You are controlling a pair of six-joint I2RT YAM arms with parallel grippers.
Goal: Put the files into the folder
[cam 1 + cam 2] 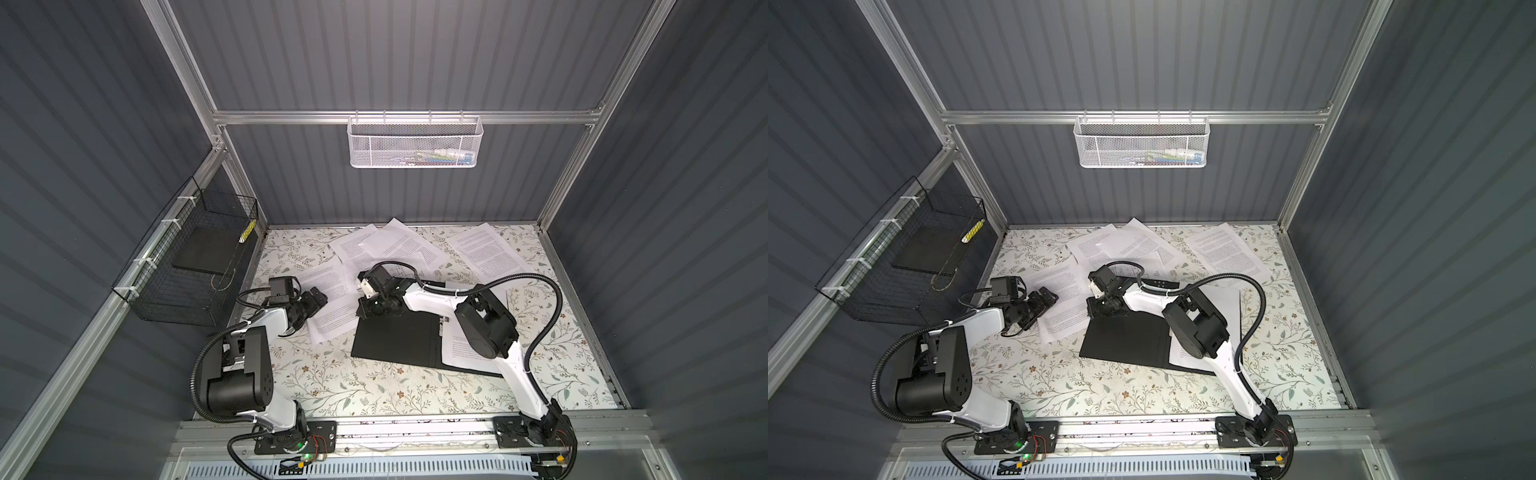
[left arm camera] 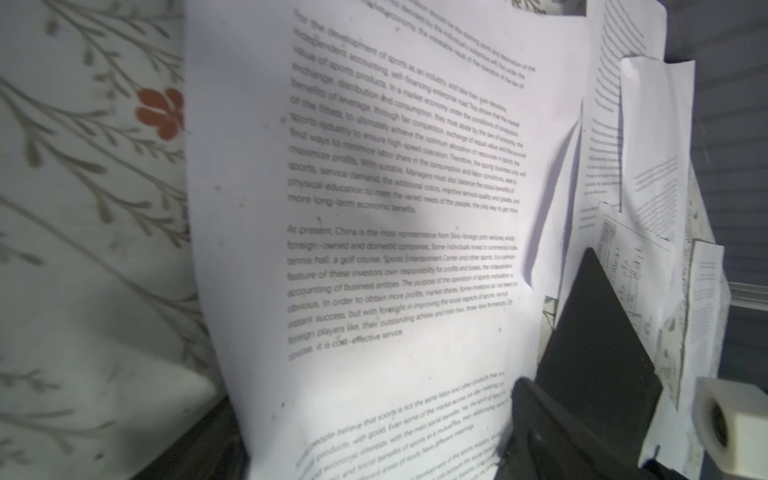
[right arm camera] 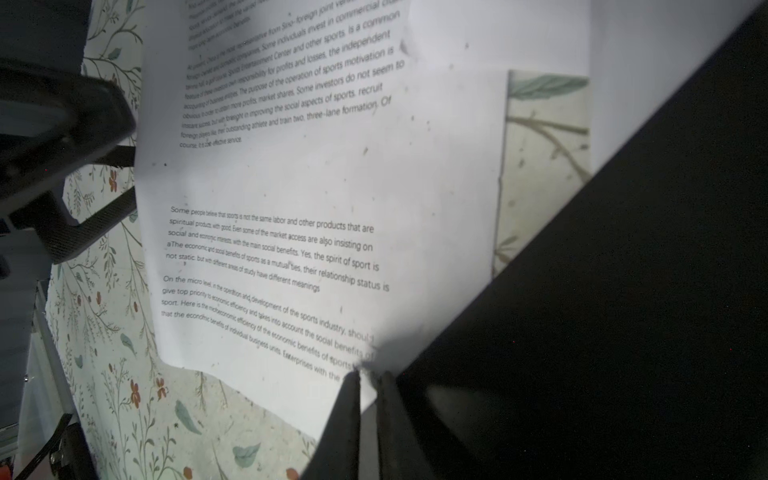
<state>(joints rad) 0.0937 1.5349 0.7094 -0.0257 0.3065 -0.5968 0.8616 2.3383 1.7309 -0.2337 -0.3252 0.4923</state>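
The folder (image 1: 395, 340) (image 1: 1125, 345) lies open at mid-table, black inside up, with one white sheet (image 1: 457, 349) on its right half. A printed sheet (image 1: 332, 299) (image 1: 1063, 303) lies just left of it, its near right corner at the folder's left edge. My right gripper (image 1: 365, 309) (image 3: 368, 382) is shut on this sheet's edge beside the folder (image 3: 623, 291). My left gripper (image 1: 311, 311) (image 2: 382, 440) is open at the sheet's left side, with the paper (image 2: 374, 208) running between its spread fingers. More files (image 1: 386, 245) (image 1: 490, 253) lie scattered at the back.
A black wire basket (image 1: 187, 274) hangs on the left wall and a white mesh basket (image 1: 415, 141) on the back rail. The table has a flowered cover (image 1: 374, 386). In the left wrist view, a sheet with line drawings (image 2: 631, 266) lies behind the folder (image 2: 594, 332).
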